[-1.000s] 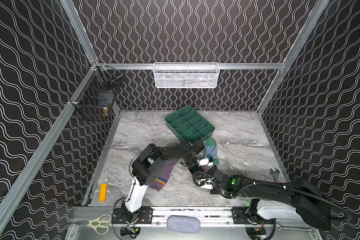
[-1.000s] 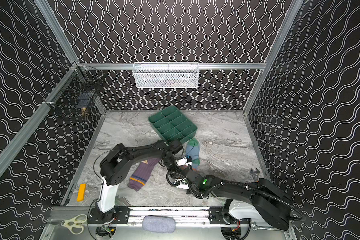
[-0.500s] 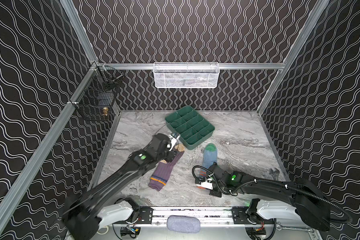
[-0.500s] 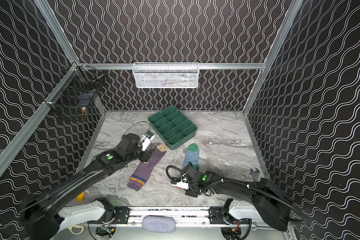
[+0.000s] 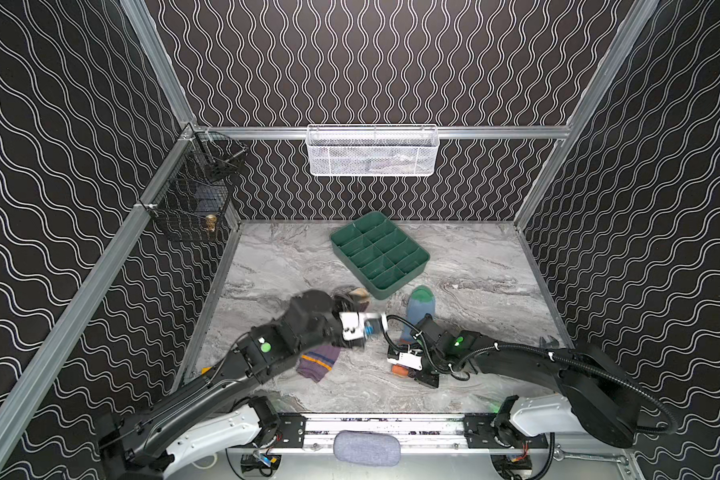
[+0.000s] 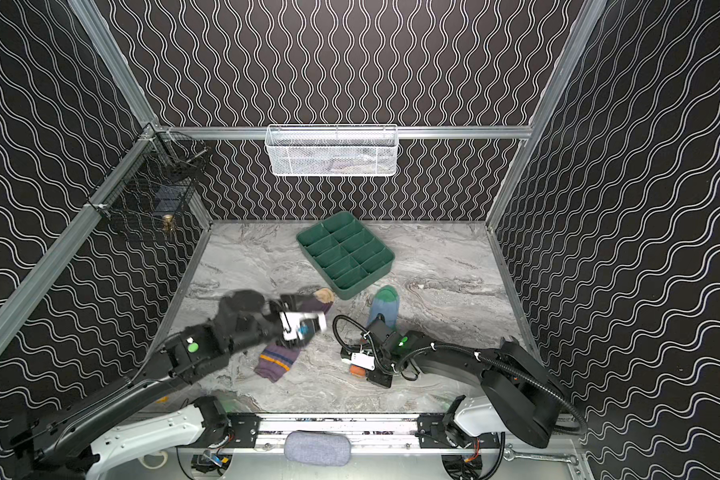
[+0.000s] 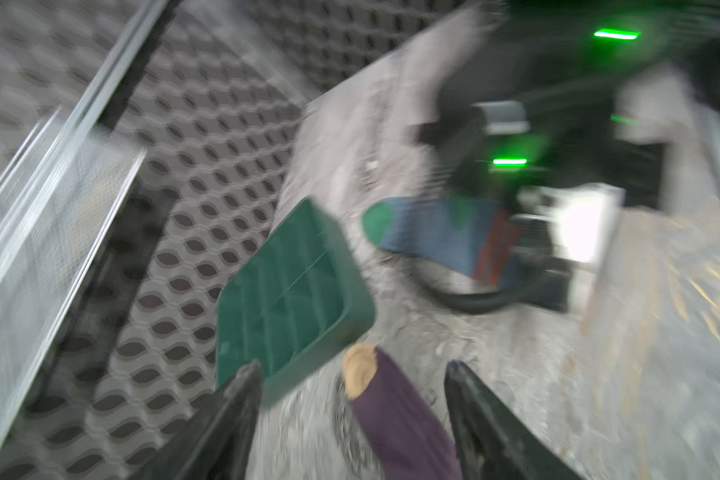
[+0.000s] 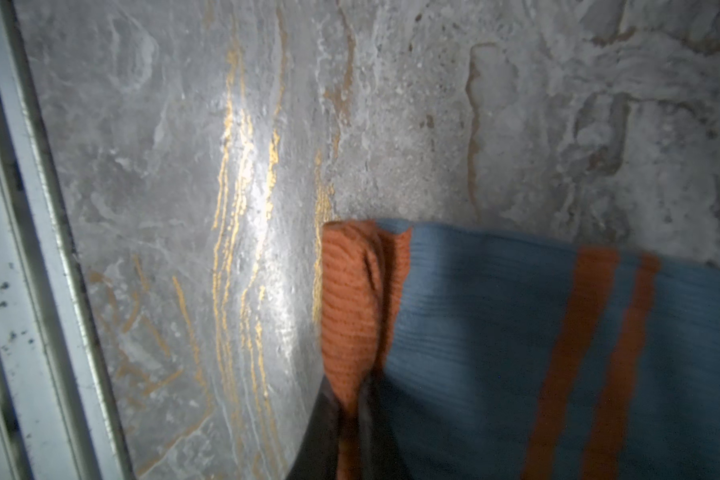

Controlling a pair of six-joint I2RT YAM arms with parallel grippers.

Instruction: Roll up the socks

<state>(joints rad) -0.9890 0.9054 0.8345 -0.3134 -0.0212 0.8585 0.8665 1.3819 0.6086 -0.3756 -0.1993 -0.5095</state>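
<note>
The light blue sock (image 5: 420, 309) lies on the marble table (image 5: 483, 266), its green toe pointing toward the green compartment tray (image 5: 377, 253). Its orange cuff is pinched in the right pincer (image 8: 350, 399), which is clamped tight. To its left lies the purple sock (image 5: 317, 362), with its tan toe near the tray. The left pincer (image 7: 355, 368) hangs spread wide, high above the table, gripping nothing.

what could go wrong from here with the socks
The right end effector pinches only the orange cuff of the blue sock; that thin grip may slip once rolling starts. The open left end effector is over the purple sock, high up and well clear of the green tray.
</note>
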